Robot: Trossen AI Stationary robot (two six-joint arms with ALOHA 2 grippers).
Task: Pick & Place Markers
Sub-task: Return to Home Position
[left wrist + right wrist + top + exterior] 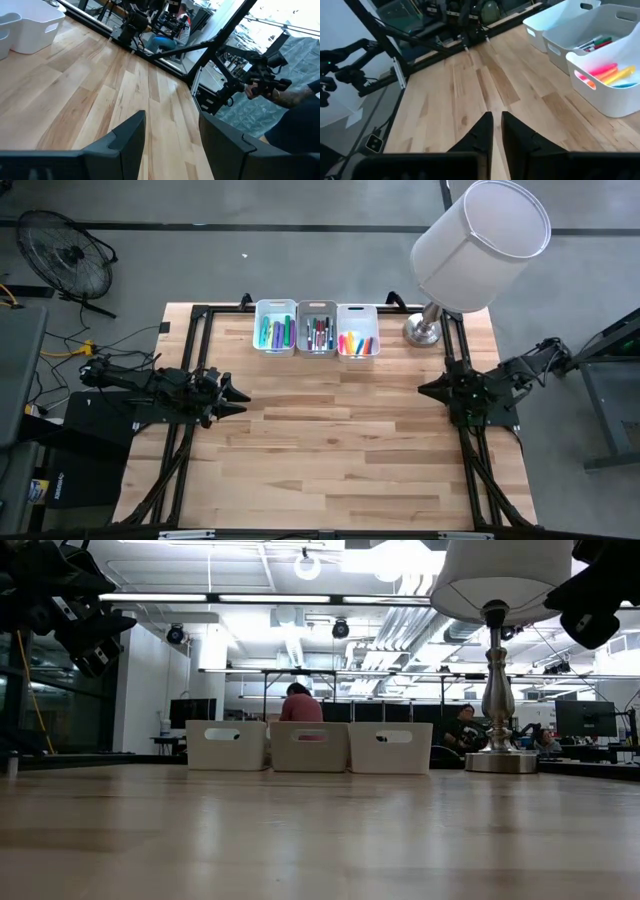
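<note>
Both arms folded low, facing inward; left gripper (pixel 240 397) fingers apart; right gripper (pixel 424 389) fingers nearly touching.

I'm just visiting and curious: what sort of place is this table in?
Likely a robotics lab in an open office: the left arm and right arm wait at a wooden table's sides, with a person and a monitor behind.
</note>
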